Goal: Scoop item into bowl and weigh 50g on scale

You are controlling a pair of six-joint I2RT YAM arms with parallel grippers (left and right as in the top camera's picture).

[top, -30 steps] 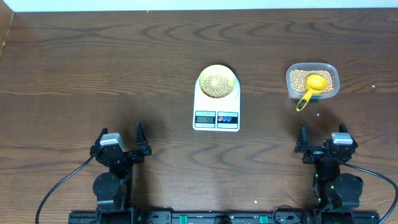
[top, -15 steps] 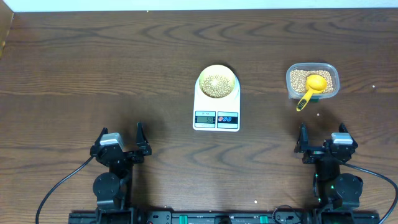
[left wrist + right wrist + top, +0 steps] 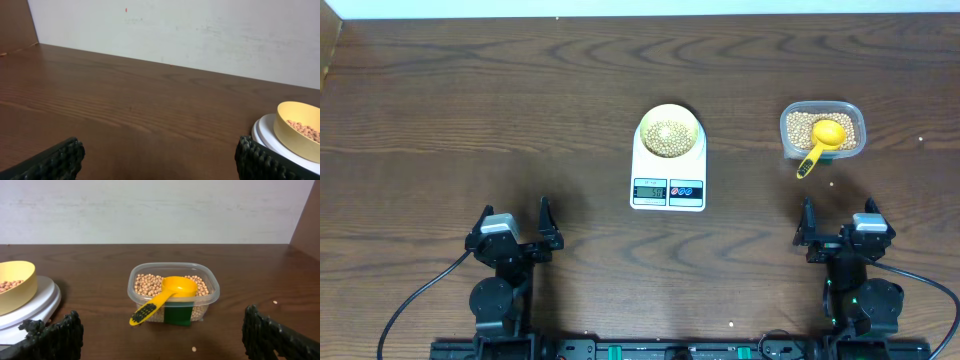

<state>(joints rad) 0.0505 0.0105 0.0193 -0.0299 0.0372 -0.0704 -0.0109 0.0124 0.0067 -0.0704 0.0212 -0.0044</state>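
The white scale sits mid-table with the pale yellow-green bowl on its platform; tan beans fill the bowl's bottom. In the wrist views the bowl shows beans inside. A clear tub of beans stands to the right, with a yellow scoop resting in it, handle over the front rim. My left gripper is open near the front left, nothing between its fingers. My right gripper is open near the front right, facing the tub from a distance.
A few loose beans lie on the wood near the tub. A white wall runs along the table's far edge. Black cables trail from both grippers at the front edge.
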